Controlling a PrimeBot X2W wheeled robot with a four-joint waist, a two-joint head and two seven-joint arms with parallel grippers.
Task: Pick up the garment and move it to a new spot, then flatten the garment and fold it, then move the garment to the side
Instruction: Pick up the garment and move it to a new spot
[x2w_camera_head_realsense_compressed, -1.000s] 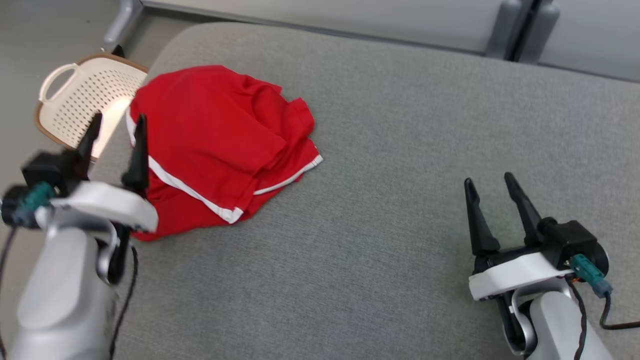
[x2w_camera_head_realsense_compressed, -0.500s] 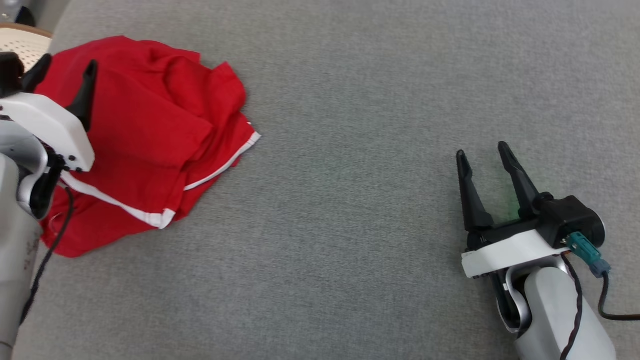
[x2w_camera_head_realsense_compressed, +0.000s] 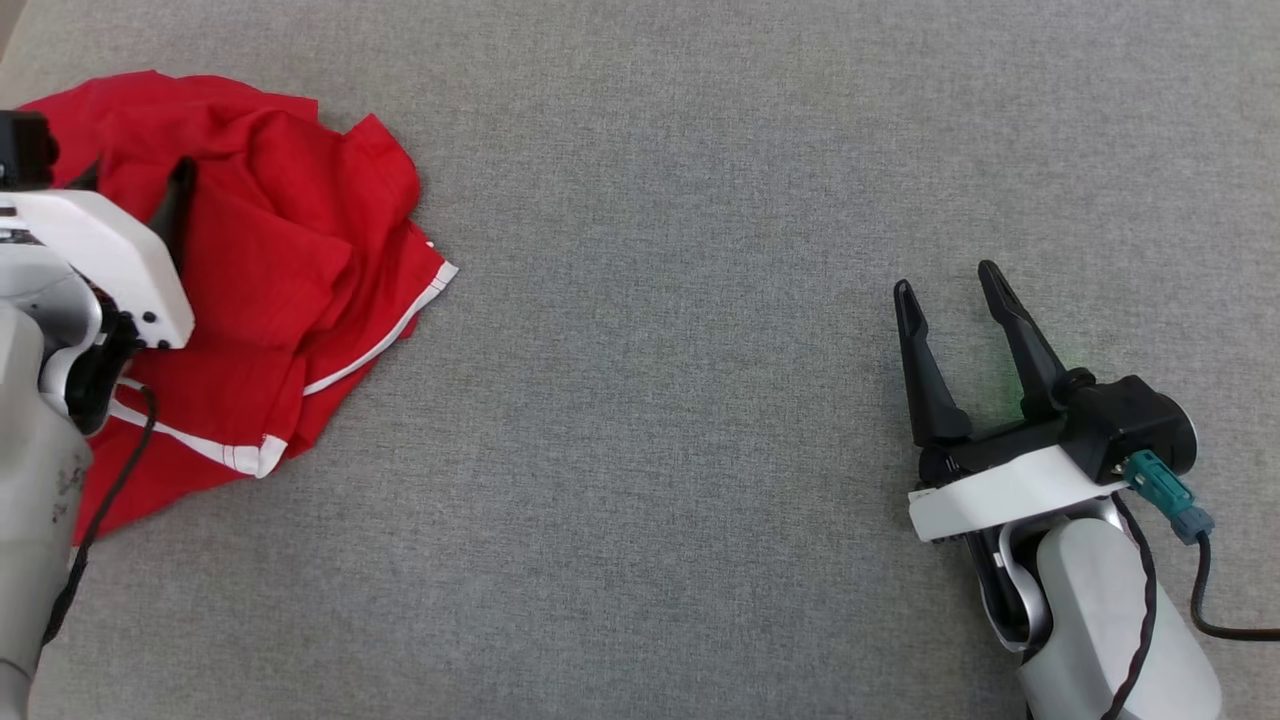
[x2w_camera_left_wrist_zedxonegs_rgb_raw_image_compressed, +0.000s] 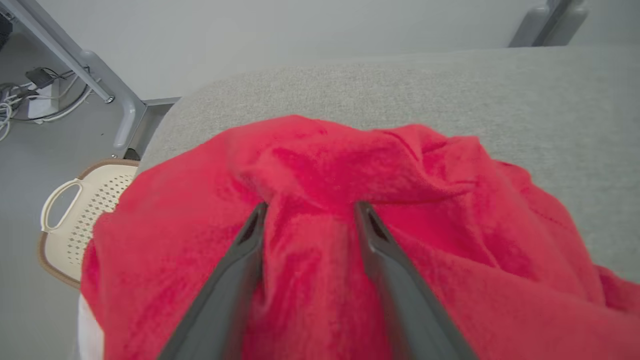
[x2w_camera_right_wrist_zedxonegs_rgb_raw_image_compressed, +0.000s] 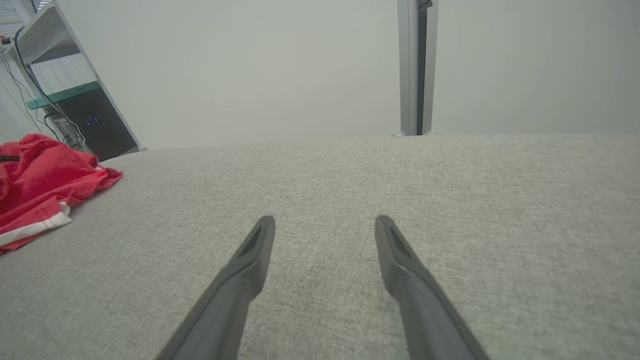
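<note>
Our left jaws gape astride a ridge of the garment (x2w_camera_left_wrist_zedxonegs_rgb_raw_image_compressed: 320, 165) at the counter's (x2w_camera_head_realsense_compressed: 700, 300) left edge; right jaws wide, well apart.

Crumpled red cloth garment (x2w_camera_head_realsense_compressed: 285, 250) w/ white trim lies far left on flat grey fabric surface (x2w_camera_head_realsense_compressed: 690, 360); left gripper (x2w_camera_left_wrist_zedxonegs_rgb_raw_image_compressed: 311, 206) on it, a fold btwn its tips. Well apart, lower right, sits right gripper (x2w_camera_head_realsense_compressed: 947, 276).

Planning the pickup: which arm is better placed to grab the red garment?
Left. The left claw, open, straddles a fold of the red garment; the right claw is open over grey surface, well away.
</note>
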